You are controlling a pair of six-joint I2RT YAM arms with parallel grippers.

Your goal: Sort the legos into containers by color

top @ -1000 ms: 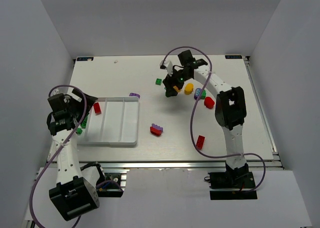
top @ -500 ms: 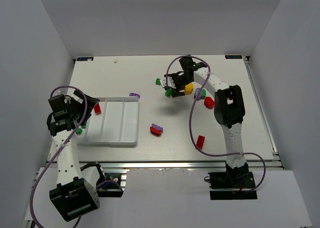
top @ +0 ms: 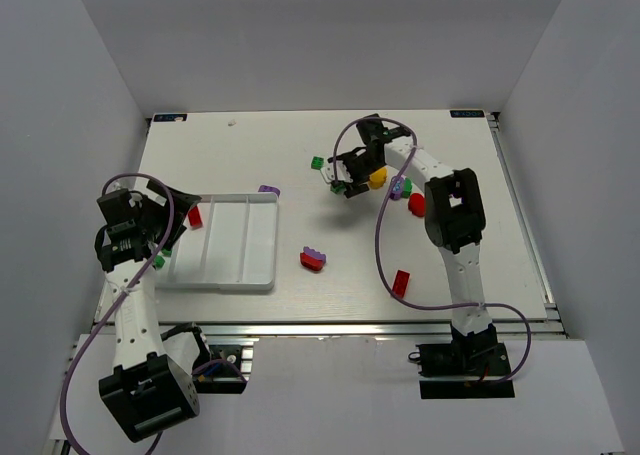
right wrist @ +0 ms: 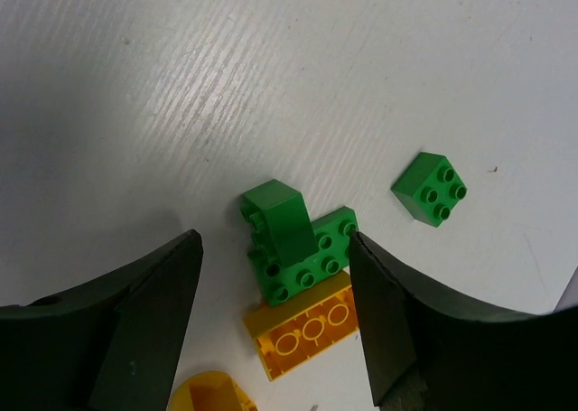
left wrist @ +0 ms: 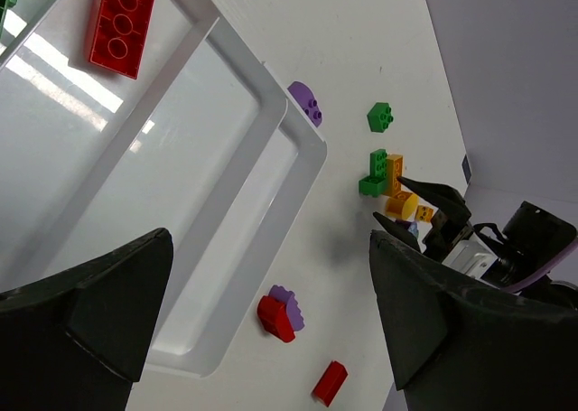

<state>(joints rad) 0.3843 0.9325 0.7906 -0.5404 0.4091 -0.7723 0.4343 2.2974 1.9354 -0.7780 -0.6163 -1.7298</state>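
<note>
One tray [top: 256,247], one red lego [left wrist: 120,24] inside; right pincer [right wrist: 274,248] lowered astride green lego [right wrist: 312,259], apart; left pincer [left wrist: 271,280] apart.

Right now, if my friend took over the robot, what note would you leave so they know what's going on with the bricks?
Left claw: open, empty, over the tray.
Right claw: open, straddling a green corner brick, not gripping it yet.
Done: a red brick lies in one strip of the tray. Green bricks show at the tray's left end, partly hidden by the arm.
Left: the green corner brick, a small green brick, an orange brick, a yellow brick, a purple brick beside the tray's corner, a red-and-purple pair, and a loose red brick near the front.
</note>
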